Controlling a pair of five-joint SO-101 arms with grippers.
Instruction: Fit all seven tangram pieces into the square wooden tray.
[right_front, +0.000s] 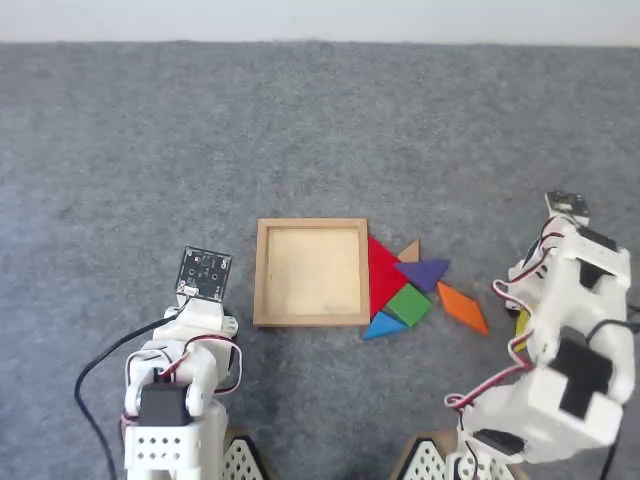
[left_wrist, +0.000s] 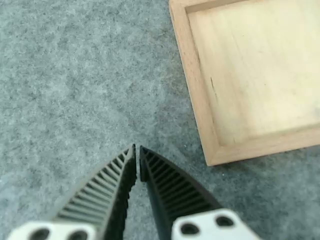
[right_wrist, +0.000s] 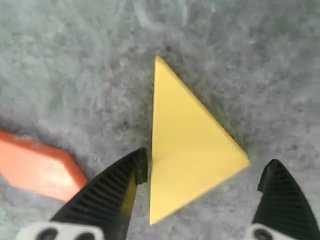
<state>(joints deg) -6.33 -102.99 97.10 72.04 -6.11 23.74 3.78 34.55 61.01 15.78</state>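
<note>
The square wooden tray (right_front: 261, 272) lies at the table's centre with nothing inside; its corner rim (left_wrist: 197, 95) lies just beyond my left gripper (left_wrist: 136, 150), which is shut over bare carpet. Beside the tray's right edge lie a red triangle (right_front: 382, 275), a tan triangle (right_front: 409, 250), a purple triangle (right_front: 424, 272), a green square (right_front: 409, 304) and a blue triangle (right_front: 384, 326). Further right is an orange parallelogram (right_front: 462, 306) (right_wrist: 37, 167). My right gripper (right_wrist: 206, 170) is open around a yellow triangle (right_wrist: 190, 150), with one finger (right_wrist: 135, 167) touching its edge.
Grey carpet covers the table. The left arm (right_front: 180, 380) stands at the front left of the tray and the right arm (right_front: 560, 330) at the front right, over the yellow piece. Open carpet stretches behind and to the left of the tray.
</note>
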